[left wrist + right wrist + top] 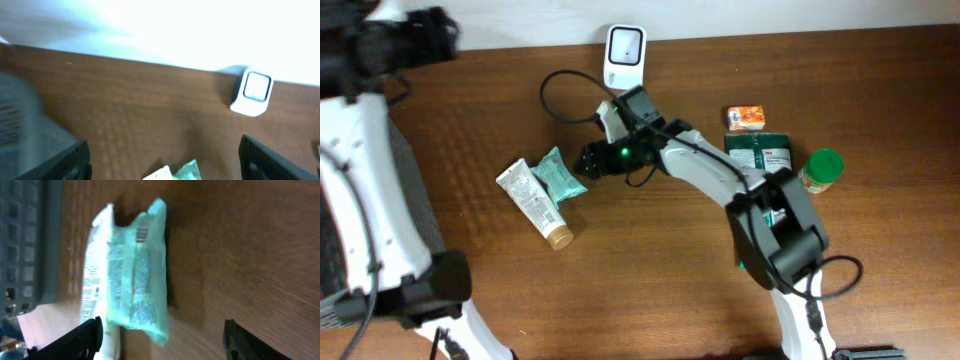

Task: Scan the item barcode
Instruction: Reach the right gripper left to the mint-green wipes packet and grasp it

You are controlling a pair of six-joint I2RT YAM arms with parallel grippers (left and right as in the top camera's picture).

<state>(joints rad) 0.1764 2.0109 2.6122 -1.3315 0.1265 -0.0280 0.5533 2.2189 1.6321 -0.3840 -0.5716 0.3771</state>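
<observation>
Right gripper [162, 332], spread and empty, hangs just short of the packet [140, 270], which lies lengthwise straight ahead, slightly off-centre; barcode [143, 230] seemingly faces up.

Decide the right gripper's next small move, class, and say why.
Probably lower the right gripper onto the mint-green plastic packet and close. Its jaws stand open, and the packet, barcode up, lies unheld in line with them beside the white plastic tube.
</observation>
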